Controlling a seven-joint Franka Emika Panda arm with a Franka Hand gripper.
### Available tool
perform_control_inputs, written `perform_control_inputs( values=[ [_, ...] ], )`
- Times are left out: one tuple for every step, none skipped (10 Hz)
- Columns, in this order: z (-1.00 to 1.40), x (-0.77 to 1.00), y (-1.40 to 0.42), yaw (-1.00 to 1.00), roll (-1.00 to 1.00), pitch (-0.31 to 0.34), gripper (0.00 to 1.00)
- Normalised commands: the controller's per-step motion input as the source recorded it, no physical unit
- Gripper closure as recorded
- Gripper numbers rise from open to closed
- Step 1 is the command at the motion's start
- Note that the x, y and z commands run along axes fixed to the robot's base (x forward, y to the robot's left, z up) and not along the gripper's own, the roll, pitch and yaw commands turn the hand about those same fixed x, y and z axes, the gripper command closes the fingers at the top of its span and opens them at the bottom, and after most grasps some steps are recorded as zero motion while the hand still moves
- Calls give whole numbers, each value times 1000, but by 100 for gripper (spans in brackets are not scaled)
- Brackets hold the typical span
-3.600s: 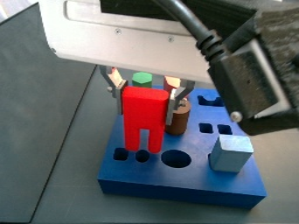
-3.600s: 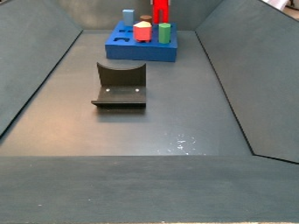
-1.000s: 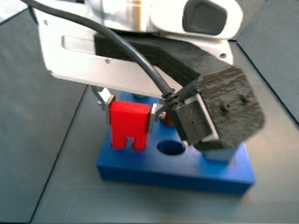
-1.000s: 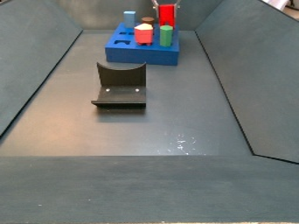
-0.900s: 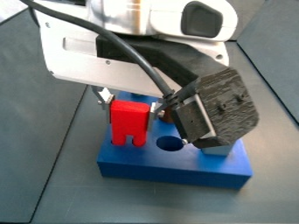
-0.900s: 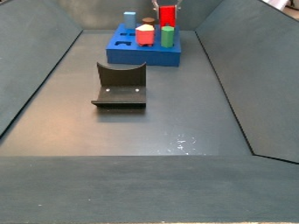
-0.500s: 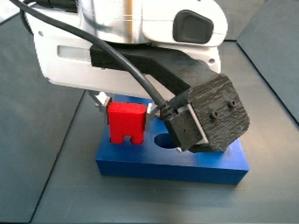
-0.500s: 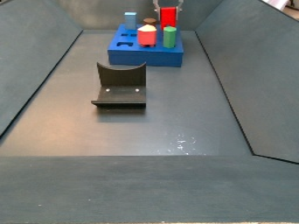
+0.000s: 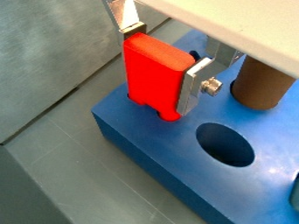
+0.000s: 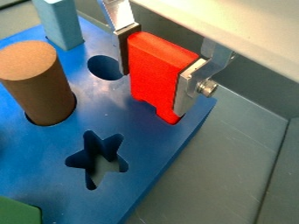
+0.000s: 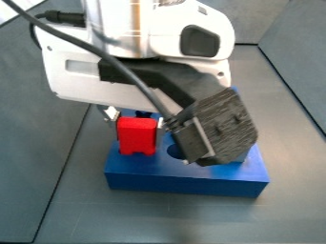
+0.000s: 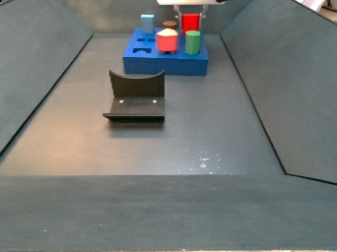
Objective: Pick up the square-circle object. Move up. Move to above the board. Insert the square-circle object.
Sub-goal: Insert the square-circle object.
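The square-circle object (image 9: 152,74) is a bright red block held upright between the silver fingers of my gripper (image 9: 162,63), which is shut on it. Its lower end is sunk into cutouts near a corner of the blue board (image 9: 140,144), and only a stub of one leg shows. Both wrist views show this, with the block (image 10: 158,74) at the board's (image 10: 152,166) edge. In a side view the block (image 11: 135,135) shows between the gripper's fingers. In a side view the block (image 12: 191,20) stands at the board's (image 12: 165,64) far right.
A brown cylinder (image 10: 30,83), a light blue block (image 10: 59,22), a star cutout (image 10: 100,157) and a round hole (image 9: 225,144) are on the board. A red-and-white block (image 12: 168,41) and a green cylinder (image 12: 192,41) stand there too. The fixture (image 12: 134,95) stands mid-floor.
My gripper has moved down with the red block. The block's legs, which hung above the board, have sunk into its cutouts.
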Motion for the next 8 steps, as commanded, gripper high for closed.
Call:
perform_control_inputs(
  values=[
    [-866,-326,0,0,79,-214,100],
    [-851,-297,0,0,69,-226,100],
    [-797,-249,-14,0,19,-251,100],
    [-800,-103,-37,0,0,-246,100],
    [-131,0,0,-6,-109,-73,100],
    [-20,0,0,0,0,0,100],
    [-689,-431,0,46,300,-186,100],
    [-694,-417,0,74,287,-201,100]
  ],
)
